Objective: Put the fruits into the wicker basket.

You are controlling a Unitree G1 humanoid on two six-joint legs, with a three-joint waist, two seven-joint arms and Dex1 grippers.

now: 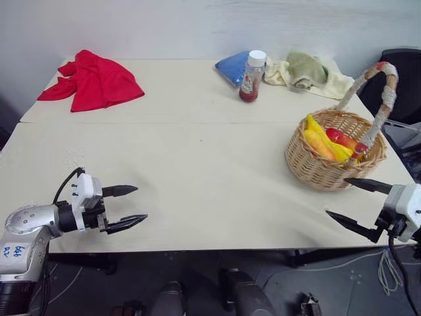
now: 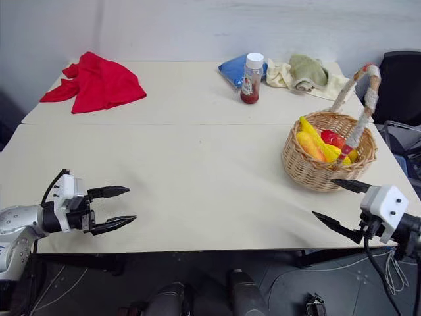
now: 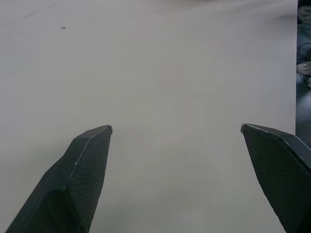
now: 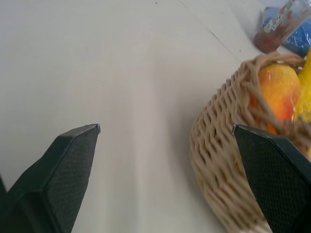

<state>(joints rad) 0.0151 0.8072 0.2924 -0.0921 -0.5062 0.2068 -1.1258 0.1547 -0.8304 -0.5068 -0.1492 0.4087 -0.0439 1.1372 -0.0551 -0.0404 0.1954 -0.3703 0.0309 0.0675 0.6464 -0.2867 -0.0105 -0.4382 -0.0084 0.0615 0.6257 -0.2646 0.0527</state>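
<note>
The wicker basket (image 1: 314,168) stands near the table's right edge, its cloth-wrapped handle (image 1: 380,99) arching over it. Inside lie the fruits: a yellow banana (image 1: 323,135) and an orange-red mango (image 4: 279,90) against the near wall. My right gripper (image 1: 336,196) hovers open just in front of the basket with nothing between its fingers; in the right wrist view the basket's woven wall (image 4: 218,150) sits beside one fingertip. My left gripper (image 1: 140,203) is open and empty over bare table at the front left, far from the basket.
A red cloth (image 1: 92,79) lies at the back left. At the back middle are a white-capped bottle (image 1: 252,76), a blue pouch (image 1: 233,68) and crumpled green and cream cloths (image 1: 309,71). A small red fruit (image 1: 339,136) also lies in the basket. A black chair (image 1: 402,72) stands beyond the right edge.
</note>
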